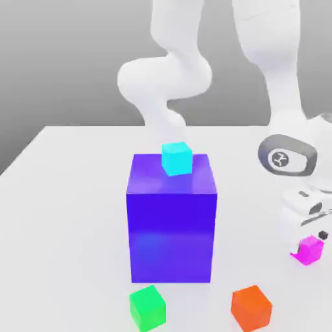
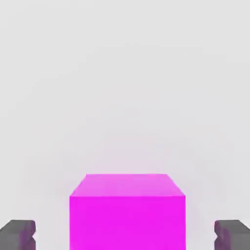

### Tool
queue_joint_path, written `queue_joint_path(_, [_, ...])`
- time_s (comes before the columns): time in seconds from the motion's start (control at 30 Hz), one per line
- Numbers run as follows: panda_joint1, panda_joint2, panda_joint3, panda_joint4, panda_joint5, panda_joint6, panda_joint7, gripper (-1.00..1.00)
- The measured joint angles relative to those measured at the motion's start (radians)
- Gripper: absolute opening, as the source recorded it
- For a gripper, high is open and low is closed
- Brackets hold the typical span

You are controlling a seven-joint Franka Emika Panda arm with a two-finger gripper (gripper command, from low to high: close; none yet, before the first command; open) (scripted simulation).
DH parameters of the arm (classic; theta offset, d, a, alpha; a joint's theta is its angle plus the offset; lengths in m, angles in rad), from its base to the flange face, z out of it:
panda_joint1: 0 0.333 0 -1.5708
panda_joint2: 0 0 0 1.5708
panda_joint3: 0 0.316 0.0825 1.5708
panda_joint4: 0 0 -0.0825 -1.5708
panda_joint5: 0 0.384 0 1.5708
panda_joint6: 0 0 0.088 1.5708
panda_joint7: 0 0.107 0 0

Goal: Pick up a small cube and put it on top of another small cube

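A small magenta cube (image 1: 308,250) rests on the white table (image 1: 65,214) at the exterior view's right. My gripper (image 1: 312,242) is lowered around it. In the hand view the magenta cube (image 2: 127,215) sits between the two dark fingertips (image 2: 18,234), with a gap on each side, so the gripper (image 2: 126,235) is open and straddles the cube without touching it. A small cyan cube (image 1: 176,158) lies on top of a large blue block (image 1: 171,220). A green cube (image 1: 147,307) and an orange cube (image 1: 251,307) sit on the table in front of the block.
The large blue block stands mid-table, to the exterior view's left of my gripper. The white arm's links (image 1: 165,78) rise behind it. The table's far edge (image 1: 97,128) runs behind the block.
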Motion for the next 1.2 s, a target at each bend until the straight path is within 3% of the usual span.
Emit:
queue_joint_path(0.17, [0.008, 0.007, -0.009, 0.002, -0.008, 0.007, 0.007, -1.0])
queue_joint_path(0.4, [-0.129, -0.183, 0.148, -0.048, 0.217, -0.126, -0.175, -1.0])
queue_joint_path(0.93, [-0.627, -0.292, -0.141, 0.02, 0.437, -0.276, -0.68, -1.0])
queue_joint_path(1.1, [-0.634, -0.148, -0.175, 0.033, 0.398, -0.143, -0.671, -1.0])
queue_joint_path(1.13, [-0.631, -0.129, -0.179, 0.034, 0.391, -0.125, -0.666, 1.0])
queue_joint_path(1.2, [-0.631, -0.129, -0.179, 0.034, 0.391, -0.125, -0.666, 1.0])
